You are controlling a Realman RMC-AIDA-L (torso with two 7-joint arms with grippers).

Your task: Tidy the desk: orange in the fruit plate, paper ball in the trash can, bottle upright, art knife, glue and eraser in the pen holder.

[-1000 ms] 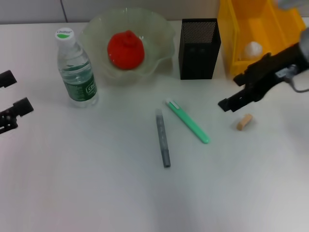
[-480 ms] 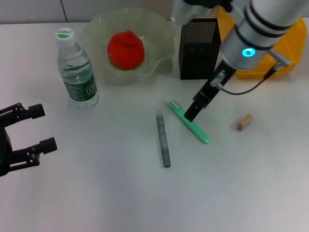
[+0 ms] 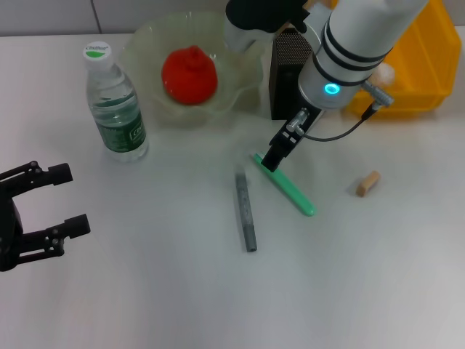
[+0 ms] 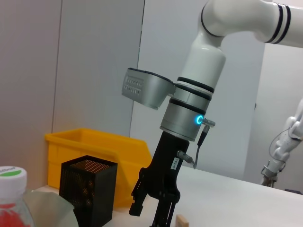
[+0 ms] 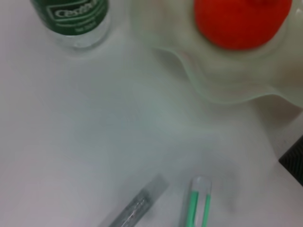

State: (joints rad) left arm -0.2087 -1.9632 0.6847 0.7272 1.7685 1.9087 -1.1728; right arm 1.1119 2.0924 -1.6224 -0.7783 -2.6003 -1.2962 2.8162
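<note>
White desk. My right gripper (image 3: pixel 275 159) is down on the near-holder end of the green knife (image 3: pixel 289 187), grip state unclear. Left gripper (image 3: pixel 64 200) spread wide, parked. Orange (image 3: pixel 189 74) in plate (image 3: pixel 243 51), eraser (image 3: pixel 368 183) loose.

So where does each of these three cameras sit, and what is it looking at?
Head view: high on the robot, looking down at the desk; both arms show, right pincer over the green art knife, left pincer idle.
Left wrist view: low, looking sideways at the right arm's pincer and pen holder.
Right wrist view: looking straight down; no arm shows.
Head and right wrist share the orange.
</note>
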